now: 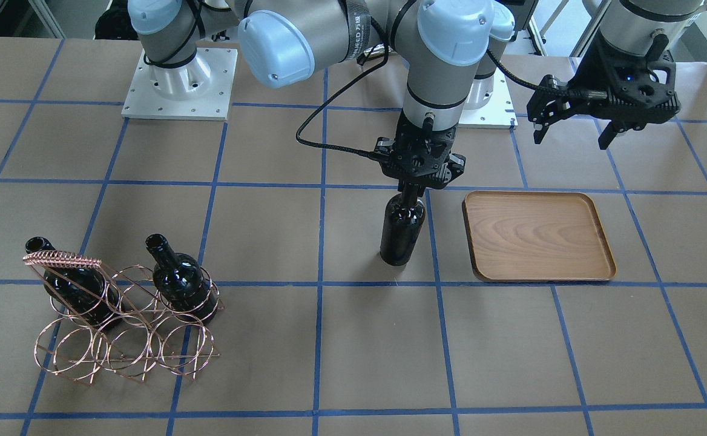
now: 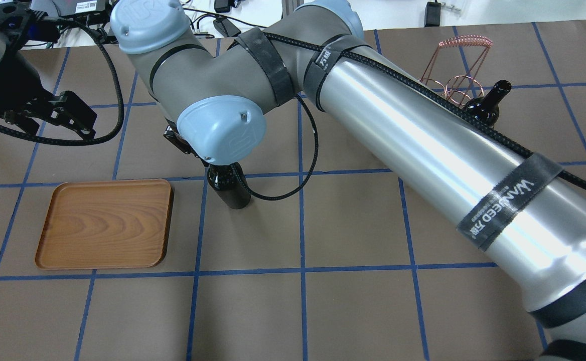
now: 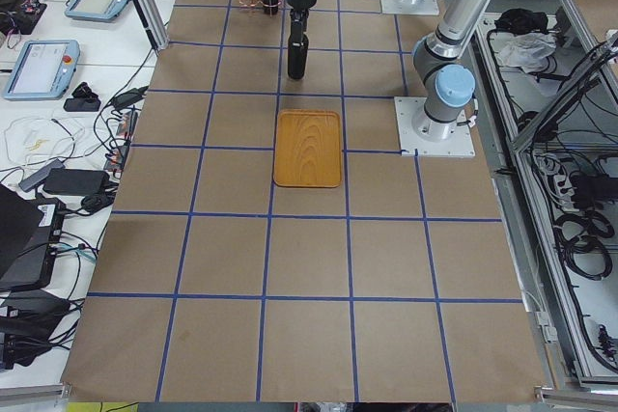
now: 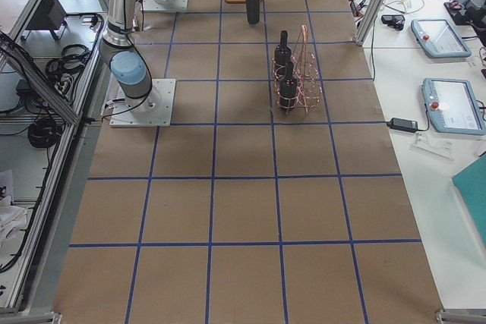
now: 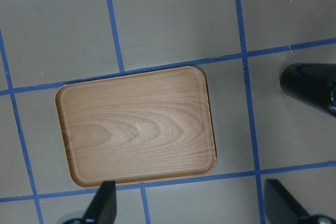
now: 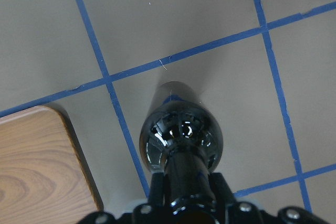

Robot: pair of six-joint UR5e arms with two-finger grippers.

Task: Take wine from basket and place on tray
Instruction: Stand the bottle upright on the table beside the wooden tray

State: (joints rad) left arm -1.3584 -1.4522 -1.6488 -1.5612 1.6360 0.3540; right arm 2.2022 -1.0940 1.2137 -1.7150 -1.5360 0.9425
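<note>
My right gripper point(image 1: 411, 192) is shut on the neck of a near-black wine bottle point(image 1: 401, 233). It holds the bottle upright, right beside the wooden tray point(image 1: 538, 236), with its base at or just above the table. The right wrist view shows the bottle point(image 6: 181, 135) from above with the tray's corner point(image 6: 31, 156) next to it. The copper wire basket point(image 1: 123, 327) stands far off and holds two more bottles point(image 1: 72, 284) point(image 1: 181, 278). My left gripper point(image 1: 573, 130) is open and empty, high above the tray's far side. The left wrist view looks down on the tray point(image 5: 136, 127).
The table is brown paper with a blue tape grid. The two arm bases point(image 1: 178, 85) stand at the robot's edge. In the overhead view my right arm point(image 2: 423, 145) crosses the table and hides part of the basket point(image 2: 456, 65).
</note>
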